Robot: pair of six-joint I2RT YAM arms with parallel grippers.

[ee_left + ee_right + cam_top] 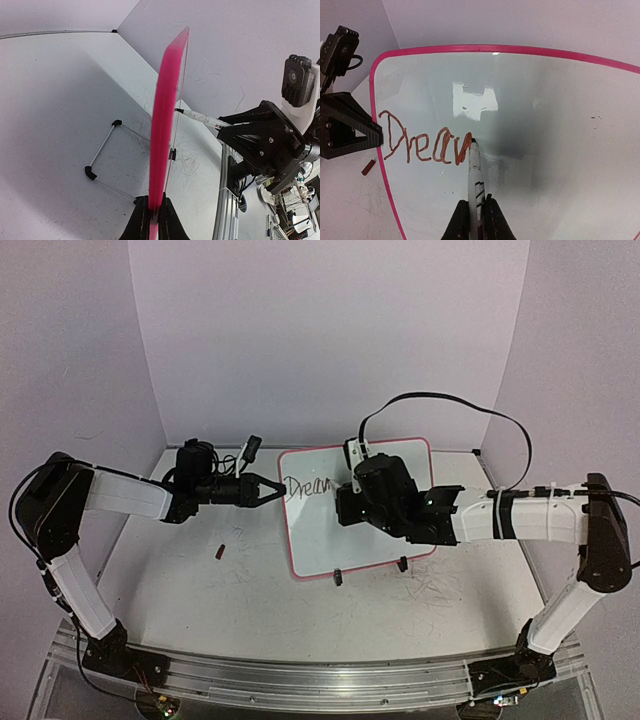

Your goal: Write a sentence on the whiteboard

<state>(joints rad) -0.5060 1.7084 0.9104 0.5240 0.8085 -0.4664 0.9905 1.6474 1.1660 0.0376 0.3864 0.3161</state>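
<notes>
Whiteboard (320, 535), glossy with pink frame, is standing propped on the worktop (250, 590); sentence (425, 142) is reading only "Drean". Left hand (152, 212) is clamping its left edge; right hand (477, 212) is pinching marker (474, 170), tip touching board.

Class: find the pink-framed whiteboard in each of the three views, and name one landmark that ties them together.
Top external: the whiteboard is at centre.
Left wrist: the whiteboard is edge-on, a pink strip rising from bottom middle.
Right wrist: the whiteboard fills nearly the whole picture, the marker touching it.
Landmark: the left gripper, clamped on its left edge, shows in all three.
</notes>
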